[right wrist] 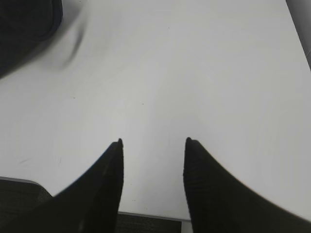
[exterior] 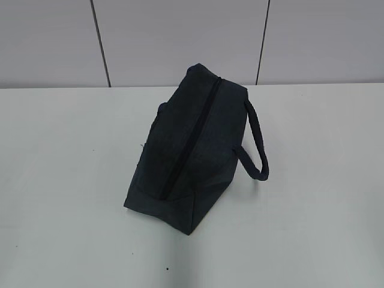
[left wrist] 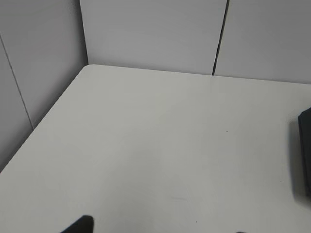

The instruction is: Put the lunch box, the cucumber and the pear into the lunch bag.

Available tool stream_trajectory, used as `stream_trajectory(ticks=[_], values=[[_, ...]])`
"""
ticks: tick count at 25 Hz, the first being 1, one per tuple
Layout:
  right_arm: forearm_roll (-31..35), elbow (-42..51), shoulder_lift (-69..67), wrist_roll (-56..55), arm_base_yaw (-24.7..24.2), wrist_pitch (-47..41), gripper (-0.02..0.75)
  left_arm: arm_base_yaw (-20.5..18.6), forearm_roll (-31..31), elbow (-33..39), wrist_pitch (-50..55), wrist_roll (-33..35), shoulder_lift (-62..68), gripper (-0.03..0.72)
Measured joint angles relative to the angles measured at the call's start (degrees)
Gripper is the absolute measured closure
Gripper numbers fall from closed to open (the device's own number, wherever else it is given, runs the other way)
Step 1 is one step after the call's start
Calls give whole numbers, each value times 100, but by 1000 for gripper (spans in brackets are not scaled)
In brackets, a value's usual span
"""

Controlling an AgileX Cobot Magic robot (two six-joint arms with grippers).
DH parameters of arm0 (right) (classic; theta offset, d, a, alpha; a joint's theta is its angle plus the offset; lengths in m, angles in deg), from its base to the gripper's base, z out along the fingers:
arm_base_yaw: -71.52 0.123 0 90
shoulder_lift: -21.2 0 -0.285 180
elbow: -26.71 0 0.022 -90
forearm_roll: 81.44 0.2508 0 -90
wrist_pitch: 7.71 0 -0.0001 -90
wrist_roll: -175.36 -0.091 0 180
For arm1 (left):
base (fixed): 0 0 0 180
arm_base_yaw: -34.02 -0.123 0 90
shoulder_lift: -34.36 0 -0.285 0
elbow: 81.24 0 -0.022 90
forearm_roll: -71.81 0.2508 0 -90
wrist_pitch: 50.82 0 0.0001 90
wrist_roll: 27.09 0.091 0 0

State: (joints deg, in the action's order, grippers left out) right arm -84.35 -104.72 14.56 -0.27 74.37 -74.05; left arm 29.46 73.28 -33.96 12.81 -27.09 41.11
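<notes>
The dark navy lunch bag [exterior: 180, 162] stands alone in the middle of the white table [exterior: 66, 186]. Its long zipper [exterior: 193, 133] runs along the top and looks closed, and the strap handle [exterior: 258, 147] loops out to the right. Neither arm shows in the exterior view. My left gripper [left wrist: 164, 228] is open over bare table, only its fingertips [left wrist: 83, 224] showing, with the lunch bag's edge [left wrist: 305, 150] at the right. My right gripper [right wrist: 153, 141] is open above the table's near edge with nothing between its fingers, and the lunch bag [right wrist: 24, 24] is at the upper left. The lunch box, cucumber and pear are out of view.
Grey wall panels [exterior: 180, 36] rise behind the table. In the left wrist view the table's rounded far-left corner [left wrist: 87, 68] meets the walls. The table's front edge [right wrist: 150, 214] lies just below my right fingers.
</notes>
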Motion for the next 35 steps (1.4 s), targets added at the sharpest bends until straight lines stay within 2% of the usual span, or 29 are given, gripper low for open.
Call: stream_trajectory(ticks=[17, 24, 35], values=[[0, 0, 0, 0, 0, 2, 406, 0, 0, 0, 0, 0, 0, 190], [0, 0, 0, 0, 0, 2, 406, 434, 0, 0, 0, 0, 0, 190], [0, 0, 0, 0, 0, 13, 406, 470, 0, 0, -5, 0, 0, 190]])
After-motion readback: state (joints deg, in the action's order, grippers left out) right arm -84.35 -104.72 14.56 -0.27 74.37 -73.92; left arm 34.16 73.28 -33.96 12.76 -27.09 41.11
